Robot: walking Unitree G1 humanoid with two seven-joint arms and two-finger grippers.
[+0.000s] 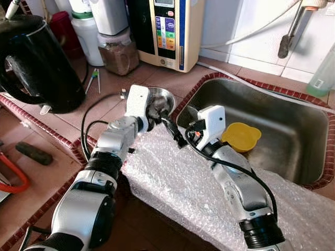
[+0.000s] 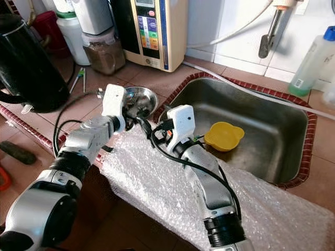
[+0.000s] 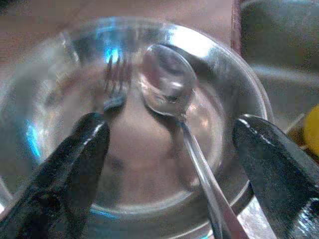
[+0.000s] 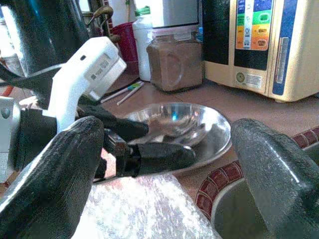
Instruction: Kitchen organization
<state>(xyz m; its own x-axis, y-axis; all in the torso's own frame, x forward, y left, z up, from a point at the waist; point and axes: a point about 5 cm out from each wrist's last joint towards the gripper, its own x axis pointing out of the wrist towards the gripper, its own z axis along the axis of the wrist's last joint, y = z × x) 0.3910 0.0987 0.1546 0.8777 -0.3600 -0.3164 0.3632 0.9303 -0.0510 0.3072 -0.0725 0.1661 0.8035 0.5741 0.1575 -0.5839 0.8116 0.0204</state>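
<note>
**Left gripper lining up on the spoon in the steel bowl**

The left gripper [image 3: 169, 149] is hovering over the steel bowl [image 1: 166, 97], which is sitting on the tiled counter [image 1: 157, 78] just beside the sink [image 1: 293, 141]. Its 2 fingers are spread wide and gripping nothing; in the left wrist view the spoon [image 3: 167, 84] is lying between them, bowl-end inside the dish and handle running out over the rim toward the camera. What looks like a fork [image 3: 114, 84] is lying just beside it, though it is blurred.

The right gripper [image 4: 164, 164] is waiting near the sink edge over the bubble wrap [image 1: 193, 188], fingers also wide apart and empty. A yellow cup [image 1: 241, 137] is resting in the sink.

To do this step well, the left gripper should probably be closing on the spoon's handle near the rim, where it is standing clear of the metal, keeping off the fork.
</note>
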